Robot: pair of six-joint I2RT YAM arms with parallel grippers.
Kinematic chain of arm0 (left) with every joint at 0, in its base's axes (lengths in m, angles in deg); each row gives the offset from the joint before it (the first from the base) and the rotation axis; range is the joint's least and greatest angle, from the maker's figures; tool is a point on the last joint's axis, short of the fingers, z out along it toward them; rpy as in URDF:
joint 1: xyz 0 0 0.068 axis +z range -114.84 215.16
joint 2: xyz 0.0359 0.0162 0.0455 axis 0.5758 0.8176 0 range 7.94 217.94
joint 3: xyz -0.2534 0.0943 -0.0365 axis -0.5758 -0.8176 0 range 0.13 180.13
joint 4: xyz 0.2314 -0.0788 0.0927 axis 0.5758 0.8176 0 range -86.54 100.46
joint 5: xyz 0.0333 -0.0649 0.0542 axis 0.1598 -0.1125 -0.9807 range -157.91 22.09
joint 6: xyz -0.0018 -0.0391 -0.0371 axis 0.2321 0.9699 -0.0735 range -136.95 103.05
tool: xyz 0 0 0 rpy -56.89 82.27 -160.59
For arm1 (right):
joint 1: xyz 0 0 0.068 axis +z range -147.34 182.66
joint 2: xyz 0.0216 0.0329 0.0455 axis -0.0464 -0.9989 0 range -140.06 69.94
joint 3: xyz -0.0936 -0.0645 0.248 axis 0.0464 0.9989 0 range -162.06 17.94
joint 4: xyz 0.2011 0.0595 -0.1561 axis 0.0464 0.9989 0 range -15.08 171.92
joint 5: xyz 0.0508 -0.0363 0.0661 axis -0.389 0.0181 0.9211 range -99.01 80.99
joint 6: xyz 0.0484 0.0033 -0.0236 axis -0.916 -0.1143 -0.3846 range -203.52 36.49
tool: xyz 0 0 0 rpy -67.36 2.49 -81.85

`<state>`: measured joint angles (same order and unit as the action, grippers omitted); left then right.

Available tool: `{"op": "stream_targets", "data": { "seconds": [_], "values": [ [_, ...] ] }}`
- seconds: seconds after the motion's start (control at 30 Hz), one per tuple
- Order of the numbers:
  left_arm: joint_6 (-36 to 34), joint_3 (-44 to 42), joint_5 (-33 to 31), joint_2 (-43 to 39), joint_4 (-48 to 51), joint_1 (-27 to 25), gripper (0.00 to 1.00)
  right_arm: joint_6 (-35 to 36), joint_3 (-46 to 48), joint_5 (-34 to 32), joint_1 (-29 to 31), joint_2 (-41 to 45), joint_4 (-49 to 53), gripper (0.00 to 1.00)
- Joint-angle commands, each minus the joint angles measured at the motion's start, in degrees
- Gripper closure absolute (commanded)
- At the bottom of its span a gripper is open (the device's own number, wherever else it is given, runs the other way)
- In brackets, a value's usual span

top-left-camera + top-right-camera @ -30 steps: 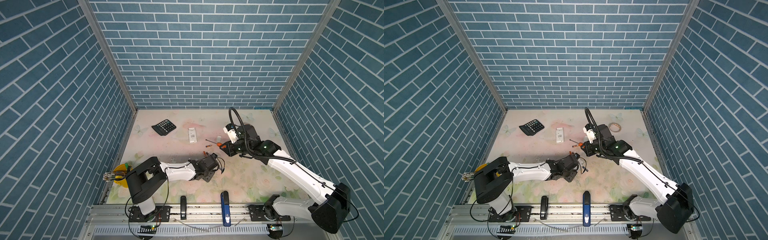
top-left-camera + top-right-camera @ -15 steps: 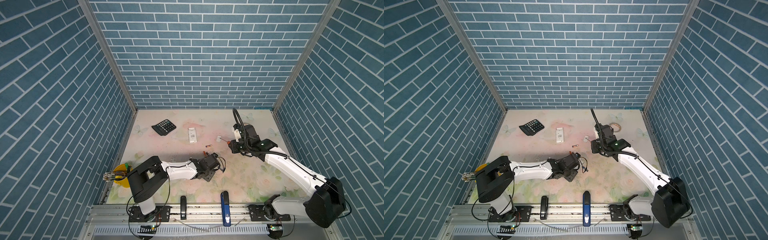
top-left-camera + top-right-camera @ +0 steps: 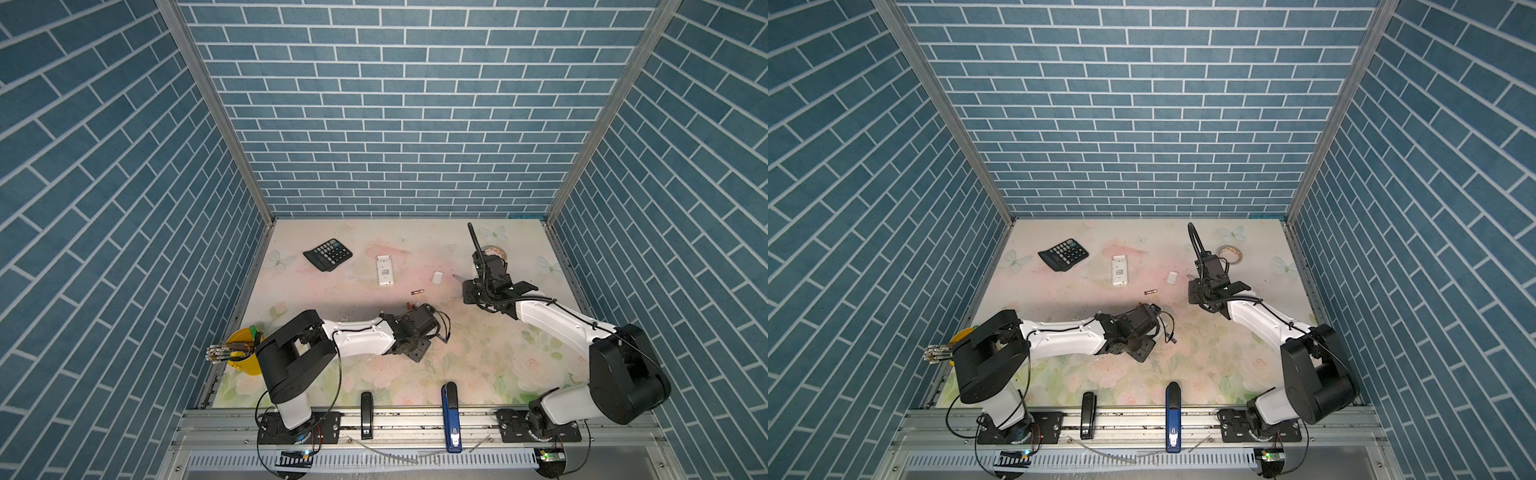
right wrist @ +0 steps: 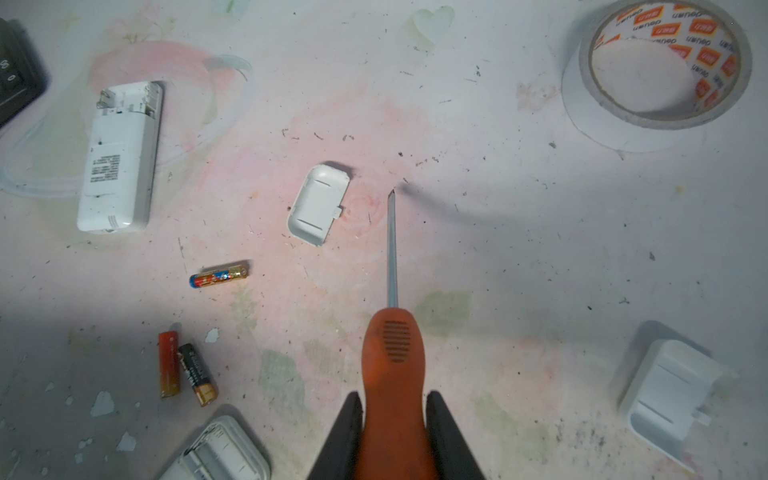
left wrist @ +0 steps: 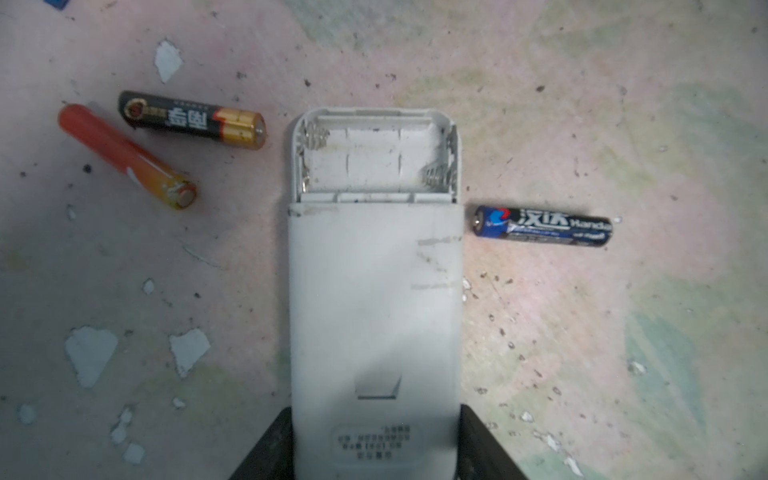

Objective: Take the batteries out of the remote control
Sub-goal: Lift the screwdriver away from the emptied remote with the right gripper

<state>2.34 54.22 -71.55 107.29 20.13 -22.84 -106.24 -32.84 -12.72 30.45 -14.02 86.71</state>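
In a top view, one battery point(image 3: 417, 292) lies loose on the tabletop point(image 3: 478, 357) near a second white remote point(image 3: 385, 270) and a cover point(image 3: 436, 277). A sweeping arm could roll it away.

In the left wrist view, the left gripper's point(image 5: 374, 440) fingers clamp the remote control point(image 5: 374, 291). Its bay is empty. A black-gold battery point(image 5: 191, 120), an orange battery point(image 5: 124, 156) and a blue battery point(image 5: 542, 226) lie beside it, and a dropped remote could scatter them.

In the right wrist view, the right gripper's point(image 4: 395, 419) fingers clamp the orange screwdriver point(image 4: 392, 345), whose tip near the cover could snag it.

Both top views are bright and evenly lit from above. Only soft shadows lie on the pale floral table top point(image 3: 457, 365), and the blue brick walls point(image 3: 395, 124) lean outward at the edges. In the left wrist view the white plastic remote control point(image 5: 374, 291) turns soft near the camera. In the right wrist view the far table is nearly washed out, and the orange-handled steel screwdriver point(image 4: 392, 353) throws a thin, perhaps blurred, shadow.
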Motion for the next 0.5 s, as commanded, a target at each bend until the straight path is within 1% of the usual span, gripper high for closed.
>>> {"op": "stream_targets", "data": {
  "seconds": [0.0, 0.23, 0.47],
  "values": [
    [0.93, -0.66, -0.60, 1.57, 4.43, 1.39, 0.39, -1.10, 2.30, -1.03, -1.23, -1.64, -5.77, 1.00],
    [1.53, -0.14, -1.02, 0.67, 4.17, 2.23, 0.35, -0.58, 2.66, -1.02, -2.61, -4.02, -8.07, 1.00],
    [2.05, -0.65, -0.11, -0.25, 3.12, 2.58, 0.30, 0.31, 2.71, 0.66, -3.75, -6.64, -9.68, 1.00]
  ]
}}
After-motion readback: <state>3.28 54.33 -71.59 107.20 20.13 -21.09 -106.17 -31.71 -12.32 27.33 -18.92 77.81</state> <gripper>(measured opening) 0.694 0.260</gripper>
